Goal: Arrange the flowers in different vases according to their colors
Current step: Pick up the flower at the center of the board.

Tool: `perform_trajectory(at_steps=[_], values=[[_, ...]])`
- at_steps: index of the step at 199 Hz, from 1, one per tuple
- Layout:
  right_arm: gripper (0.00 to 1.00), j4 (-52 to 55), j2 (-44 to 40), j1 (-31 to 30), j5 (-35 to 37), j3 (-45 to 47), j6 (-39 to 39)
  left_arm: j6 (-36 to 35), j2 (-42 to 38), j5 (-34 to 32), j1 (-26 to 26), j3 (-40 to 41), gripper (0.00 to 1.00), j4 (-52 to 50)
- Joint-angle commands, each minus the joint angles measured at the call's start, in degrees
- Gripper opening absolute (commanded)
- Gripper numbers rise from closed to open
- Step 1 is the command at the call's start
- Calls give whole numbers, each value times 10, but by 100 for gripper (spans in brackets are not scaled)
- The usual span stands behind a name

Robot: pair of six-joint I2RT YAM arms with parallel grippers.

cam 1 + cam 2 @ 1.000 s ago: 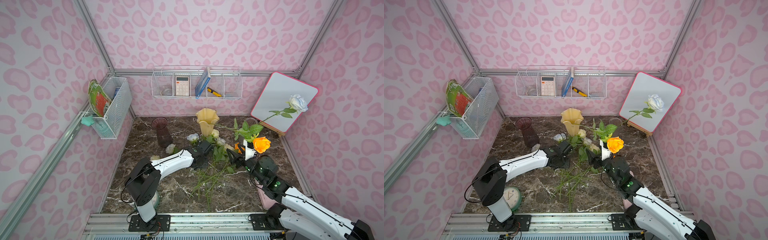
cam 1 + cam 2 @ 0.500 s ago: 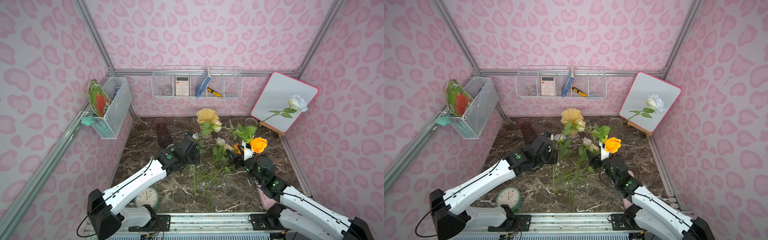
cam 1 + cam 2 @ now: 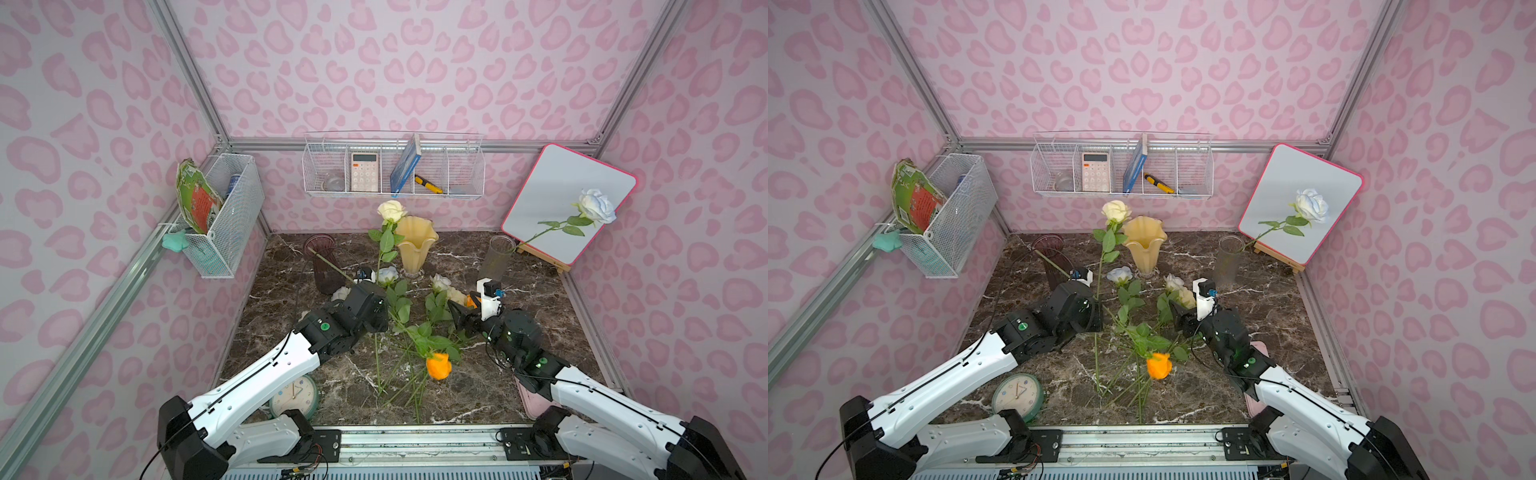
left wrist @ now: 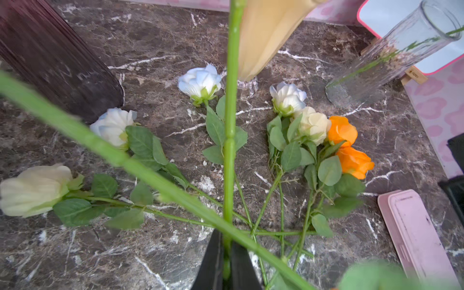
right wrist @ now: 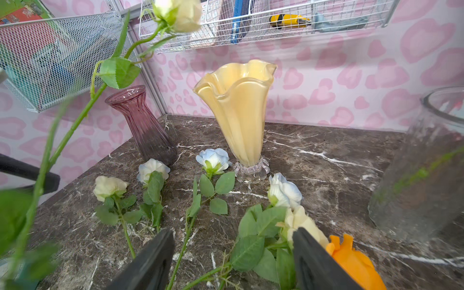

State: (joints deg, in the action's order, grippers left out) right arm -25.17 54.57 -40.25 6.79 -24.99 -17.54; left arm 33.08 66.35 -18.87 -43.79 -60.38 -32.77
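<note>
Left hand (image 4: 225,261) pinching cream rose (image 3: 391,210) stem, bloom raised beside yellow vase (image 3: 416,245). Right hand (image 5: 233,261) spread, empty, above roses on table (image 3: 536,299).

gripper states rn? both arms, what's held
left gripper: shut on the stem of the cream rose, held upright.
right gripper: open, holding nothing, over the flowers lying on the table.

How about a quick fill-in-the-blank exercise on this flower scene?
The left gripper holds the raised rose, whose head is ___.
The clear vase holds ___ flower.
The right gripper, holding nothing, is ___.
Missing words: cream; one; open.
</note>
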Motion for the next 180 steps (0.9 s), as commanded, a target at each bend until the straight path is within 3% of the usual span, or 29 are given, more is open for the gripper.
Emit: perform_trajectory(at_steps=[1, 74, 117, 180], values=[[77, -24, -3, 1, 0, 7, -5, -3, -9, -39, 2, 12, 0, 40], [78, -32, 17, 8, -38, 8, 8, -11, 14, -44, 5, 18, 0, 70], [80, -32, 89, 8, -188, -43, 27, -14, 16, -42, 8, 12, 0, 65], [77, 3, 254, -59, -179, -164, 236, -12, 19, -37, 9, 10, 0, 62]])
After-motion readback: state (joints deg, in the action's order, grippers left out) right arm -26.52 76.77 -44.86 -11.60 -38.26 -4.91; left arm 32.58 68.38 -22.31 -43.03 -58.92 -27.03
